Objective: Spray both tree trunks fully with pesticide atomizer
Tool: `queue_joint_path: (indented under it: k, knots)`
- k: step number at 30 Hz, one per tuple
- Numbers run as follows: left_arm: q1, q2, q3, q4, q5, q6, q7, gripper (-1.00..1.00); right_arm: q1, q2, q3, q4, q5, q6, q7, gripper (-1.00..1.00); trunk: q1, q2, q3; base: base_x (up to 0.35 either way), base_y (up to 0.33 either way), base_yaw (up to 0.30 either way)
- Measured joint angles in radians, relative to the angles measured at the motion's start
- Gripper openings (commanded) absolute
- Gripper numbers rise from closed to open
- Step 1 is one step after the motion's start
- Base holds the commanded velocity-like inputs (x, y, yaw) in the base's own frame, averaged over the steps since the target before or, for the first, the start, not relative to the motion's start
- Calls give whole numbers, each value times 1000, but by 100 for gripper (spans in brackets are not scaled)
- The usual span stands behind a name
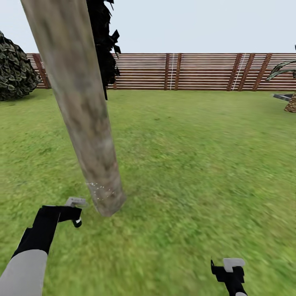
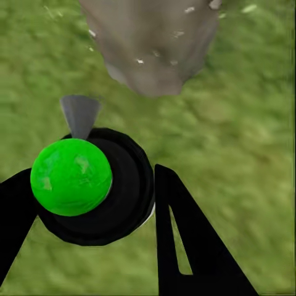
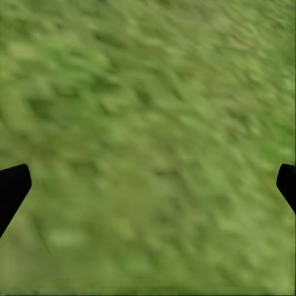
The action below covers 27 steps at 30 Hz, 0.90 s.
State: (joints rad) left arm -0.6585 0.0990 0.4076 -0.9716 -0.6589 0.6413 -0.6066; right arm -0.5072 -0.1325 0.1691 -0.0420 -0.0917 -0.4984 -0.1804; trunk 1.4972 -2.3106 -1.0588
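Left gripper (image 2: 92, 203) was clamped on the pesticide atomizer (image 2: 92, 188), nozzle near the tree trunk (image 1: 78, 107) base with only a few white pesticide specks (image 1: 98, 190) low down; right gripper (image 3: 148, 185) hung spread over grass (image 1: 197, 164); likely failure: upper trunk left uncovered.

I see a pale beige-grey tree trunk (image 1: 78, 107) blotched with darker patches, and white pesticide specks (image 1: 98, 190) dotted near its base. The grass (image 1: 197, 164) is mottled green. My left gripper (image 2: 92, 203) is black around the atomizer (image 2: 92, 188), which has a bright green round top, a black collar and a grey nozzle. The fence (image 1: 197, 72) is brown slats with pale gaps. The bush (image 1: 14, 72) is dark olive, flecked lighter. My right gripper's fingertips (image 3: 12, 188) are black.
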Motion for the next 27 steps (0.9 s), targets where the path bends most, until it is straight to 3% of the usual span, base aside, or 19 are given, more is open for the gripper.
queue_joint_path:
  k: [3, 5, 6, 7, 10, 12, 15, 22, 27]
  knots:
    - [-83, 24, -12, 0, 0, 46, -103, -100, 0, 0, 0, 0, 0, 0, 1, 100, 0, 0, 0, -325, 131, 0]
    - [-126, 37, -20, 0, -3, 52, -126, -100, 0, -1, 0, 1, 0, 0, 1, 100, 0, 0, 0, -260, 98, 0]
    - [-175, 62, -65, 2, -15, 85, -148, -100, 0, -1, 0, 1, 0, 0, 1, 100, 0, 0, 0, -100, 37, 0]
    - [-226, 67, -96, 2, 6, 127, -154, -100, 0, -1, 0, 1, 0, 0, 1, 100, 0, 0, 0, -64, 24, 0]
    - [-251, 73, -146, 3, -2, 204, -158, -100, 0, -1, 0, 1, 0, 0, 1, 100, -1, 0, 0, -24, 9, 0]
    - [-278, 71, -159, 8, 1, 228, -159, -100, 0, -2, -1, 0, 0, 0, 1, 100, -1, 0, 0, -4, 1, 0]
    - [-286, 64, -163, 13, -1, 232, -159, -100, 0, -2, -1, 0, 0, 0, 1, 100, -1, 0, 0, -1, 0, 0]
    - [-272, 89, -156, 10, -2, 230, -161, -100, 0, -2, -1, 0, 0, 0, 1, 100, -1, 0, 0, 0, 0, 4]
    - [-270, 85, -150, 5, 8, 230, -162, -100, 0, -1, -1, -1, 0, -1, 1, 100, -1, 0, 0, 126, -83, 186]
